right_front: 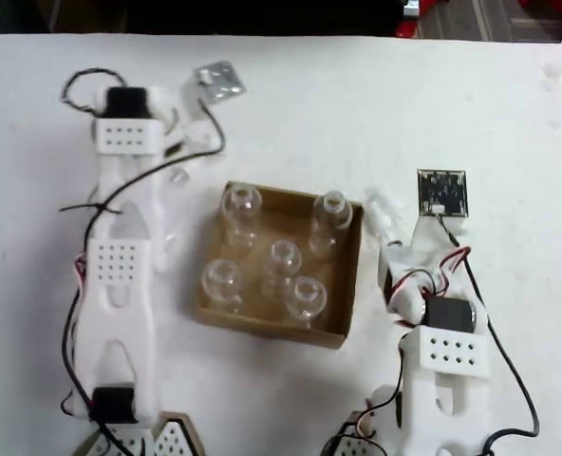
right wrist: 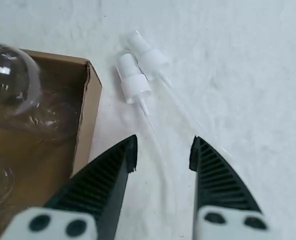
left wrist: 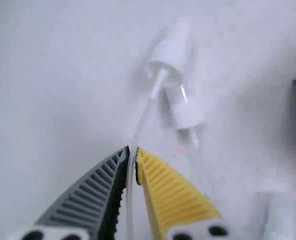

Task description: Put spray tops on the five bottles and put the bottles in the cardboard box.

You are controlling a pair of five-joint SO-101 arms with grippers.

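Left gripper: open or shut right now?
Shut on a spray top: the left gripper has its jaws closed on the top's thin tube, no gap showing.

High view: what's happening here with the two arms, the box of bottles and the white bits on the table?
Five clear round bottles already stand in the brown cardboard box, none with a top as far as I can see. The left gripper is shut on the thin tube of a white plastic spray top, with a second spray top beside it. The right gripper is open above two more white spray tops lying on the white table next to the box.
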